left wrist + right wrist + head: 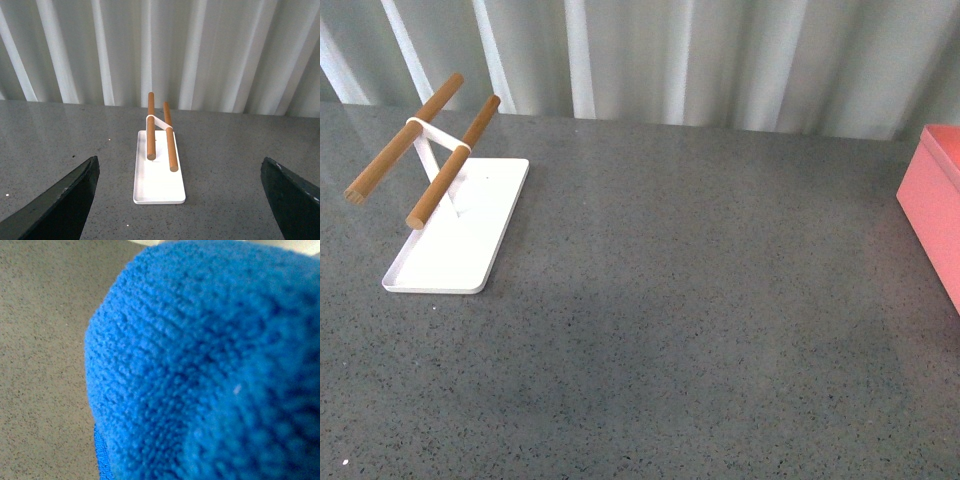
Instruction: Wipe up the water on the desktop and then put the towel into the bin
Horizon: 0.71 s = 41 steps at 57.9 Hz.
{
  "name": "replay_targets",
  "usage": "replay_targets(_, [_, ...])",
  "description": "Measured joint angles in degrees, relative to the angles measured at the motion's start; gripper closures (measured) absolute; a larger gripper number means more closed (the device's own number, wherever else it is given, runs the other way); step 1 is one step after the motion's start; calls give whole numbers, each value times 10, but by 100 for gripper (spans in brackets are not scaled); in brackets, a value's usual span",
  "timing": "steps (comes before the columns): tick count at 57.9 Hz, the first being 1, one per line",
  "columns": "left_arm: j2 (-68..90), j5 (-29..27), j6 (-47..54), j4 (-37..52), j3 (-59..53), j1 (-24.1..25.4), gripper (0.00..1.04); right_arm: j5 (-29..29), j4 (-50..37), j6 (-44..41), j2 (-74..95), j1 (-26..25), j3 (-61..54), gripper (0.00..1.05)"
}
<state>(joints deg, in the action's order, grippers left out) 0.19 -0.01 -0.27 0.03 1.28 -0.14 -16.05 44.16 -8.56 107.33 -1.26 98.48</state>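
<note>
The towel (200,365) is seen bunched close before the right wrist over the desk (670,300), right pincer hidden so grip cannot be told; bin (932,215) is set rightward, nearer that arm; left pincer (179,160) is spread wide, empty.

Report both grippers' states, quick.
Left gripper: open, holding nothing.
Right gripper: out of sight; a thick plush bright blue towel fills its wrist view, so its state cannot be told.

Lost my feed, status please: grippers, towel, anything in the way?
Left gripper open, empty. Right gripper hidden behind towel, close on its camera. Bin at right, white rack at left of desktop.
</note>
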Motion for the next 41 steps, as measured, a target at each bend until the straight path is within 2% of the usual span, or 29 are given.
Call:
replay_targets(13, [0, 0, 0, 0, 0, 0, 7, 36, -43, -12, -5, -44, -70, 97])
replay_targets(23, [0, 0, 0, 0, 0, 0, 7, 46, -58, -26, -3, -55, -102, 97])
replay_targets(41, [0, 0, 0, 0, 0, 0, 7, 31, -89, -41, -1, -69, -132, 97])
